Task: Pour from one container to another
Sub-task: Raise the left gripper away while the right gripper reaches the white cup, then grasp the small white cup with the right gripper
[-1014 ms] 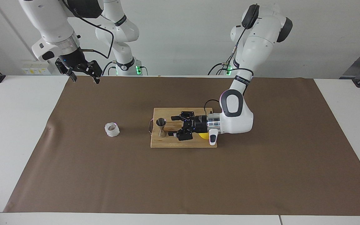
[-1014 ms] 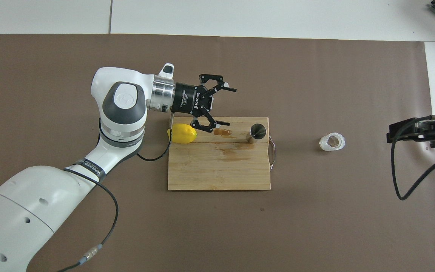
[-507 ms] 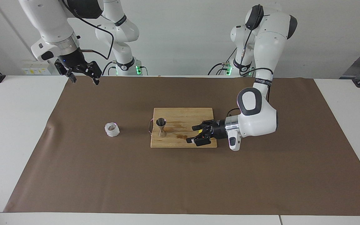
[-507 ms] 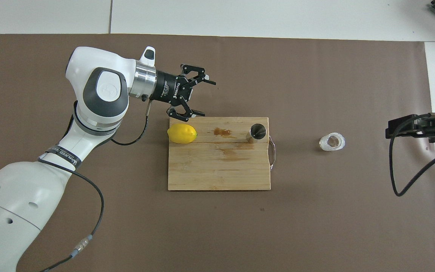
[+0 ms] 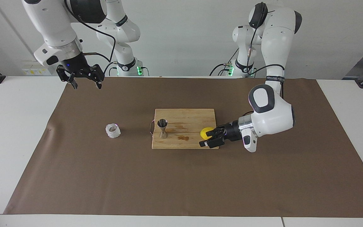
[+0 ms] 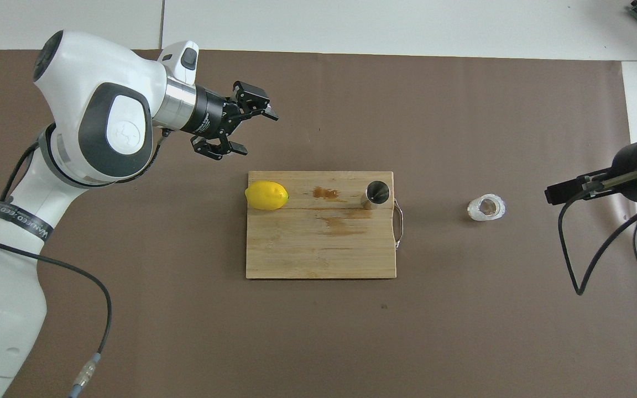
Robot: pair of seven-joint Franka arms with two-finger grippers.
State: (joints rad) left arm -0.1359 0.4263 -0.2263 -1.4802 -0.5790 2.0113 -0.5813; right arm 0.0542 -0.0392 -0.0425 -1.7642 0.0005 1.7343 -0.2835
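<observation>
Beside board (image 5: pixel 184 143): cup (image 5: pixel 112 130), tools apart

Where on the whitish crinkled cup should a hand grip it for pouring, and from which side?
Probably grip the cup around its side wall, coming level from the right arm's end of the table. It stands upright with its round mouth up, so a side grip keeps the mouth free.

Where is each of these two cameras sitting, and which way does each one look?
Facing view: high across the table, looking at the robots; left arm shows nearly whole, right arm is cut off at the top, left end effector and right end effector open.
Overhead view: above the robots' end, looking steeply down; both arms enter from the sides.
Shared: cutting board, jigger, cup, lemon.
</observation>
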